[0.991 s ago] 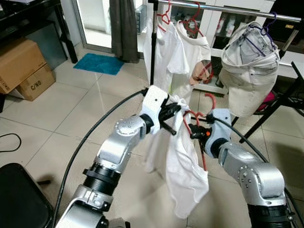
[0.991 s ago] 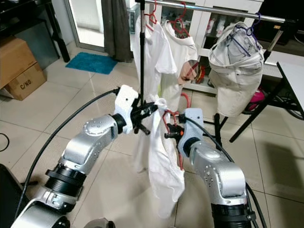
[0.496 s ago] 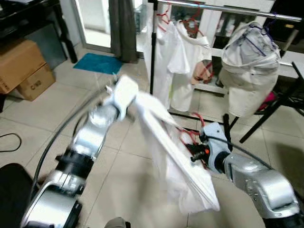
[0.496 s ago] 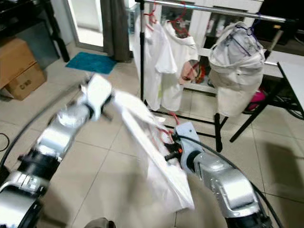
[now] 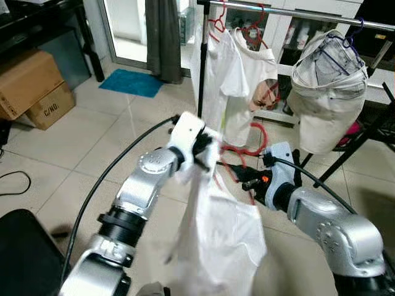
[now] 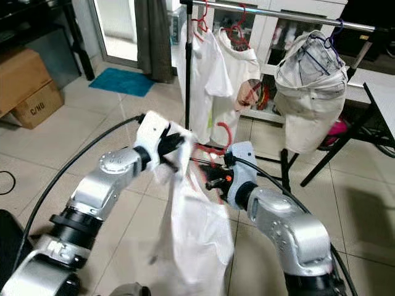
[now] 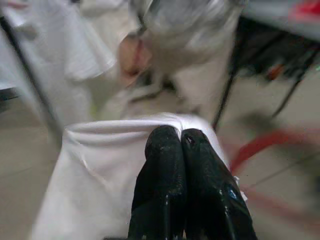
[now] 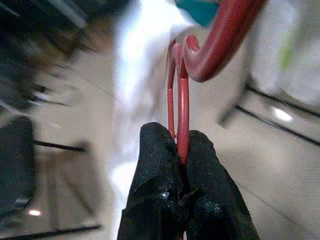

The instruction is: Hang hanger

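Observation:
A white shirt [image 5: 217, 229] hangs on a red hanger [image 5: 244, 148] between my two arms, in front of the clothes rail [image 5: 296, 12]. My left gripper [image 5: 204, 148] is shut on the shirt's upper edge; in the left wrist view its fingers [image 7: 165, 150] pinch the white cloth [image 7: 100, 165]. My right gripper [image 5: 248, 184] is shut on the hanger's neck; in the right wrist view the red hanger [image 8: 182, 95] runs up from between the shut fingertips, its hook curving away. The hook stands well below the rail.
White T-shirts [image 5: 233, 74] on red hangers and a beige garment [image 5: 324, 98] on a purple hanger hang on the rail. Cardboard boxes [image 5: 28, 86] stand at the left, a blue mat [image 5: 131, 82] by the door, a black seat [image 5: 24, 259] near left, black table legs [image 5: 370, 132] right.
The left arm, which had swung out left and stretched the shirt, is back close to the hanger. The shirt hangs straight down again.

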Tool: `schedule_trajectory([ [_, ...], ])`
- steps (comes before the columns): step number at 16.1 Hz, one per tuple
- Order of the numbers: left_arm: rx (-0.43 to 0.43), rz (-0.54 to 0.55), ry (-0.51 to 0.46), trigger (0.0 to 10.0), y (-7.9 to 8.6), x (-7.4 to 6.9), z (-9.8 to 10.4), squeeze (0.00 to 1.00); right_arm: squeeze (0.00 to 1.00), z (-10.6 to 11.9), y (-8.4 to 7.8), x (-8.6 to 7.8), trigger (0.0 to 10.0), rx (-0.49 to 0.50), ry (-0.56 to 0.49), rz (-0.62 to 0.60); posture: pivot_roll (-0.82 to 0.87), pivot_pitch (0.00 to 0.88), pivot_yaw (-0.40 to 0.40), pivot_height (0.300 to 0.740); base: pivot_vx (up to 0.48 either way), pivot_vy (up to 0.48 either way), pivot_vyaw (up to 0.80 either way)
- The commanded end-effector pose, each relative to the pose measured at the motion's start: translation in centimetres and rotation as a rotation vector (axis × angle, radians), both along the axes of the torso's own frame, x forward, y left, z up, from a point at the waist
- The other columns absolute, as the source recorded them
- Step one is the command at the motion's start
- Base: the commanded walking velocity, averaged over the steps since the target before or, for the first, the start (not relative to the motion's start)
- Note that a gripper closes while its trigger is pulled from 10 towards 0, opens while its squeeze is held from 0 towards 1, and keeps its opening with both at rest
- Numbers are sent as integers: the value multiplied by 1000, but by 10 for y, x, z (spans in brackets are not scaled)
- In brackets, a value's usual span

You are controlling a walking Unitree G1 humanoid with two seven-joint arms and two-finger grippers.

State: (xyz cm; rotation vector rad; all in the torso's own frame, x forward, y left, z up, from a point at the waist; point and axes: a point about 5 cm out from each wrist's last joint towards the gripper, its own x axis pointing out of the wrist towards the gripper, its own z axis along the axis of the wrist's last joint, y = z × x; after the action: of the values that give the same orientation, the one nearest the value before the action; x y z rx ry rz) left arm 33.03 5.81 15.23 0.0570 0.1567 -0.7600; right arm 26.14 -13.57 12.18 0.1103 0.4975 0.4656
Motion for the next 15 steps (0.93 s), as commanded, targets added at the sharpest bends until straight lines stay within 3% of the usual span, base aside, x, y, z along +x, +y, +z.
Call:
schedule_trajectory([
  [1,-54,-32,-10,0,-4,-3,10,0,0,-5,-2,2,10000,-42,22,-34,-37,0,-22,740,0,0,0],
  [2,-66,-39,-11,0,-7,-4,12,0,0,-7,-4,4,10000,-50,25,-61,-37,0,-22,740,0,0,0],
  [5,75,-6,-44,0,4,0,6,0,0,-6,-2,7,10000,-82,15,-47,-38,0,-20,740,0,0,0],
  [6,139,31,-44,0,15,2,5,0,0,-4,0,9,10000,-75,-9,-38,-37,0,-20,740,0,0,0],
  [9,179,50,-52,0,25,6,6,0,0,2,5,11,10000,-40,-44,-8,-33,0,-23,740,0,0,0],
  [10,176,38,-70,4588,23,6,7,0,0,3,6,11,10000,-35,-46,3,-32,0,-24,740,0,0,0],
  [11,132,4,-68,10000,18,6,9,0,0,4,8,11,10000,-30,-48,14,-31,0,-24,740,0,0,0],
  [12,83,-20,-64,10000,15,5,13,996,0,3,9,11,10000,-28,-48,21,-32,0,-23,740,0,0,0],
  [15,93,-18,-91,10000,17,8,20,1000,0,2,9,11,10000,-28,-39,14,-33,0,-17,740,0,0,0],
])
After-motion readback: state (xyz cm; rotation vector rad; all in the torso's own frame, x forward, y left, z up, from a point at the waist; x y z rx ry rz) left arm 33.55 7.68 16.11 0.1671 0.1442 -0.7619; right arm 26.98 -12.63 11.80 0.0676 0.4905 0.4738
